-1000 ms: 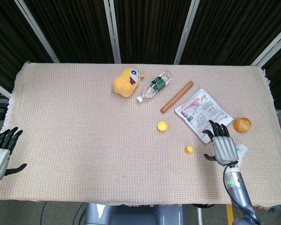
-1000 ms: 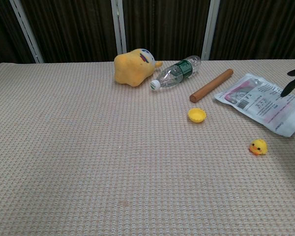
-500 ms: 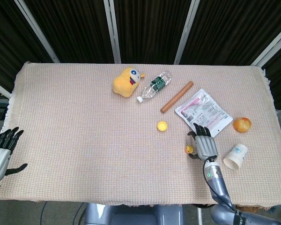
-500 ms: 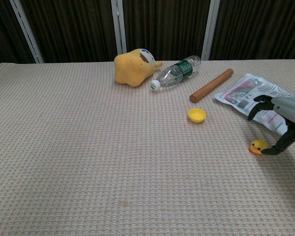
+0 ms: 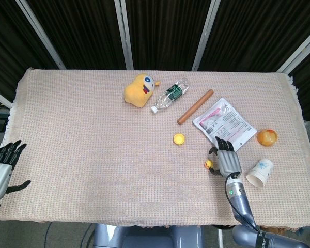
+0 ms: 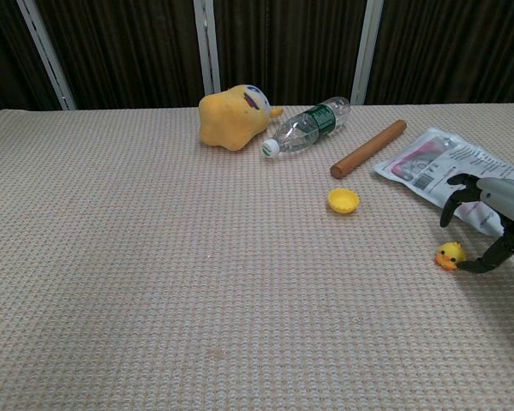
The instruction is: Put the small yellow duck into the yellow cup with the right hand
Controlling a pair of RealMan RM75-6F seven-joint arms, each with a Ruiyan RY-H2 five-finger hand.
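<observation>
desk (image 5: 82, 155): plush toy (image 5: 139, 90) at rear, bottle (image 5: 169, 95) to its right, then rolling pin (image 5: 195, 107), packet (image 5: 224, 123); cup (image 5: 179, 138) before rolling pin; duck (image 5: 208, 165) just left of right hand (image 5: 226, 161).

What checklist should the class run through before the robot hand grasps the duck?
1. Duck on the cloth, unobstructed: ok.
2. Right robot hand beside the duck: ok.
3. Fingers closed on the duck: not ok, hand open; contact cannot tell.
4. Cup upright, opening up: ok.
5. Path from duck to cup free of objects: ok.
6. Left robot hand clear at the table edge: ok.
</observation>
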